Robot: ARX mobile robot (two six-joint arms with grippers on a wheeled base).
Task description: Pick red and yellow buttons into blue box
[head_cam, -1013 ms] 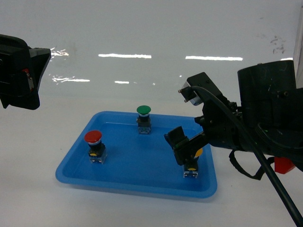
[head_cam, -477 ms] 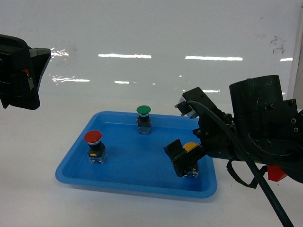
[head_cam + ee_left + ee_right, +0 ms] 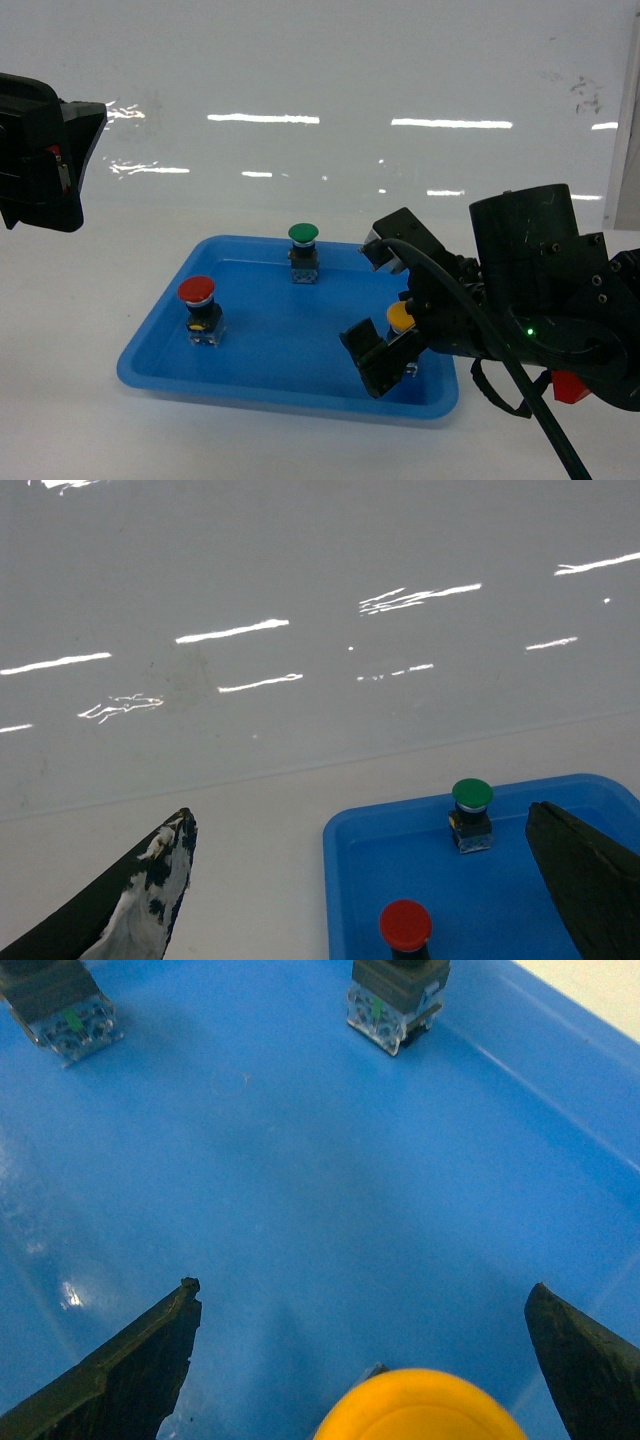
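The blue box (image 3: 160, 345) is a shallow blue tray. In it stand the red button (image 3: 197, 291) at the left and the yellow button (image 3: 400, 317) at the right. My right gripper (image 3: 392, 338) is open low over the tray's right side. In the right wrist view the yellow button's cap (image 3: 420, 1412) sits between the wide-apart fingers of my right gripper (image 3: 362, 1295), touching neither. My left gripper (image 3: 360, 832) is open and empty, high off to the left of the tray, with the red button (image 3: 405, 925) low in its wrist view.
A green-capped button (image 3: 303, 235) stands at the tray's back, also seen as the green button (image 3: 472, 794). Two clear button bodies (image 3: 65, 1010) (image 3: 395, 1000) show at the top of the right wrist view. The left arm housing (image 3: 40, 150) hangs at the upper left. White tabletop surrounds the tray.
My right arm has shifted left and lower over the tray's right side. The yellow cap, mostly hidden before, now shows between its fingers. The left arm has not moved.
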